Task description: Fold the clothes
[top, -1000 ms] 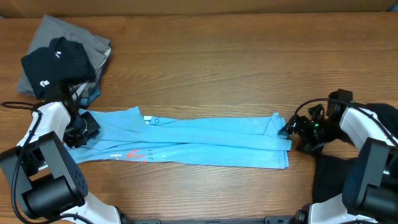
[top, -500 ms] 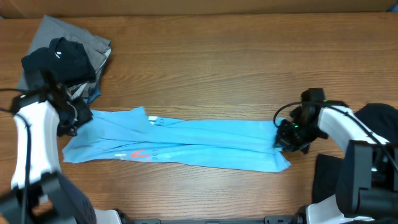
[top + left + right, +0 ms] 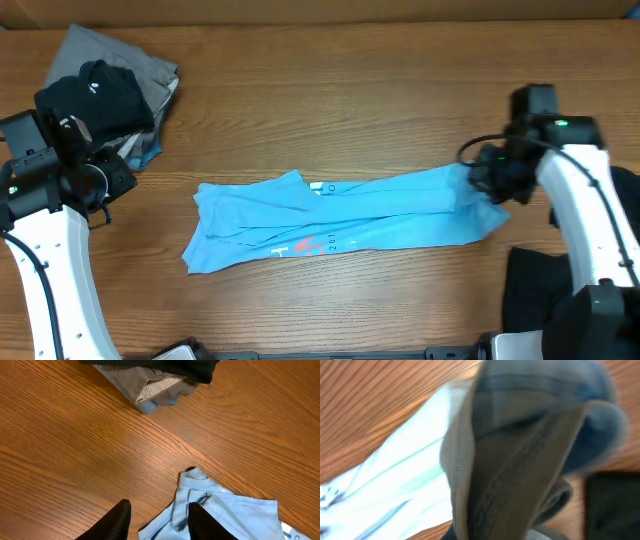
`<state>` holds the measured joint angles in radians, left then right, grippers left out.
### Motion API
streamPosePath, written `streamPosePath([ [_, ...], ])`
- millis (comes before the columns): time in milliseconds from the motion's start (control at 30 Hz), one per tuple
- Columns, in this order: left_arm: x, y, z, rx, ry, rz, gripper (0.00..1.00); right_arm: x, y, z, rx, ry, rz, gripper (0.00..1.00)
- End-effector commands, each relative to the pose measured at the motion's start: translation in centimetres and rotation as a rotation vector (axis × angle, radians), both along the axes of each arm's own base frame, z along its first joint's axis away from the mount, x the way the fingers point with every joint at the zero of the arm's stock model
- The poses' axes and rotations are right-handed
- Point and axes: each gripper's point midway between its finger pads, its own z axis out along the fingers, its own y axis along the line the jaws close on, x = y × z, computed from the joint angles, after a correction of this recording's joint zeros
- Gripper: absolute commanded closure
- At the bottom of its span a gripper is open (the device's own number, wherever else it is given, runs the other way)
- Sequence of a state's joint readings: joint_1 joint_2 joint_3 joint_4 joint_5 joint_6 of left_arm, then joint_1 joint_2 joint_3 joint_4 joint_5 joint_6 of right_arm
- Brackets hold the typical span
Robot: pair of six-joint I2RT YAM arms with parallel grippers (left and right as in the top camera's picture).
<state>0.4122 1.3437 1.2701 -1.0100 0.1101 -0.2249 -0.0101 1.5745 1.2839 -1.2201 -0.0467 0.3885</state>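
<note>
Light blue T-shirt (image 3: 340,215), folded into a long narrow band, lies across the middle of the wooden table (image 3: 330,100), with its printed side up and a small red mark near its front edge. Compared with the frame of a second ago, we see the whole band displaced toward the right. Its left end, formerly close beside the left arm, now lies well clear of it, and the band slants upward to the right.

The right end is bunched and raised off the wood where the right gripper (image 3: 482,182) pinches it, jaws pressed together on the cloth. The right wrist view is blurred and shows mostly a dark greyish fold of fabric close to the lens, with pale blue cloth beside it.

The left gripper (image 3: 159,510) has drawn back from the shirt and now hangs over bare wood. Its jaws are spread with nothing between them, and the shirt's collar end lies just ahead of them.

At the far left corner we note the black T-shirt (image 3: 90,95) on a grey garment (image 3: 100,50), both where they were.
</note>
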Motion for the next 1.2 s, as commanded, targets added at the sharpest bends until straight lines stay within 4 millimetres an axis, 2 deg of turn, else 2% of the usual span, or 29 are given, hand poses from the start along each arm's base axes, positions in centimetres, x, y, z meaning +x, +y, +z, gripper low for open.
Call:
streamPosePath([
  [0, 0.0, -0.7, 0.7, -0.001, -0.019, -0.039, 0.6, -0.6, 2.1, -1.5, -0.023, 0.011, -0.012, 0.96],
  [67, 0.0, -0.7, 0.7, -0.001, -0.018, -0.039, 0.6, -0.7, 3.3, -2.9, -0.02, 0.01, 0.001, 0.96],
  [100, 0.0, -0.7, 0.7, -0.001, -0.019, -0.039, 0.6, -0.9, 3.5, -3.5, -0.019, 0.014, -0.003, 0.92],
  [133, 0.0, -0.7, 0.7, -0.001, -0.019, -0.039, 0.59, -0.9, 4.0, -4.3, -0.006, 0.013, 0.0, 0.84],
  [167, 0.0, -0.7, 0.7, -0.001, -0.019, -0.039, 0.59, -0.9, 4.4, -4.6, 0.013, 0.006, 0.01, 0.8],
  [200, 0.0, -0.7, 0.7, -0.001, -0.019, -0.039, 0.59, -0.7, 5.1, -4.8, 0.042, -0.006, 0.06, 0.68],
  [233, 0.0, -0.7, 0.7, -0.001, -0.018, -0.039, 0.59, -0.5, 5.2, -4.7, 0.043, -0.02, 0.1, 0.61],
  [400, 0.0, -0.7, 0.7, -0.002, -0.016, -0.039, 0.58, 0.9, 3.8, -3.1, 0.031, -0.069, 0.09, 0.41],
  [500, 0.0, -0.7, 0.7, -0.002, -0.015, -0.039, 0.58, 2.1, 1.0, -2.5, 0.028, -0.103, 0.001, 0.28],
  [533, 0.0, -0.7, 0.7, -0.002, -0.016, -0.04, 0.58, 2.4, -0.2, -2.5, 0.028, -0.112, -0.036, 0.28],
  [567, 0.0, -0.8, 0.7, -0.002, -0.016, -0.042, 0.58, 2.8, -0.5, -2.3, 0.076, -0.139, -0.003, 0.28],
  [633, 0.1, -0.9, 0.7, -0.002, -0.018, -0.047, 0.58, 3.2, -0.1, -1.9, 0.149, -0.174, 0.066, 0.27],
  [700, 0.2, -1.1, 0.8, -0.001, -0.02, -0.053, 0.58, 3.2, -1.2, -2.1, 0.134, -0.172, 0.026, 0.31],
  [733, 0.3, -1.3, 0.8, -0.001, -0.02, -0.057, 0.58, 3.3, -1.6, -2.4, 0.136, -0.172, -0.016, 0.56],
  [767, 0.3, -1.4, 0.8, 0.0, -0.02, -0.061, 0.58, 3.4, -1.6, -2.7, 0.139, -0.172, -0.034, 0.65],
  [800, 0.4, -1.5, 0.8, 0.0, -0.023, -0.066, 0.58, 3.4, -1.6, -3.3, 0.144, -0.167, -0.056, 0.82],
  [833, 0.5, -1.6, 0.8, 0.001, -0.024, -0.069, 0.58, 3.2, -1.4, -4.0, 0.15, -0.151, -0.071, 0.93],
  [933, 0.6, -1.9, 0.8, 0.001, -0.025, -0.078, 0.58, 2.0, 0.3, -6.9, 0.193, -0.06, -0.108, 0.96],
  [1000, 0.6, -2.0, 0.8, 0.001, -0.025, -0.083, 0.58, 1.6, 2.8, -7.7, 0.288, -0.031, -0.068, 0.96],
  [1067, 0.6, -2.0, 0.8, 0.002, -0.025, -0.085, 0.58, 2.1, 7.9, -6.2, 0.476, -0.112, 0.199, 0.96],
  [1100, 0.6, -2.0, 0.8, 0.001, -0.025, -0.085, 0.58, 2.2, 9.1, -5.3, 0.521, -0.149, 0.286, 0.96],
  [1167, 0.6, -2.0, 0.8, 0.001, -0.025, -0.085, 0.58, 3.0, 8.3, -4.5, 0.454, -0.18, 0.307, 0.96],
])
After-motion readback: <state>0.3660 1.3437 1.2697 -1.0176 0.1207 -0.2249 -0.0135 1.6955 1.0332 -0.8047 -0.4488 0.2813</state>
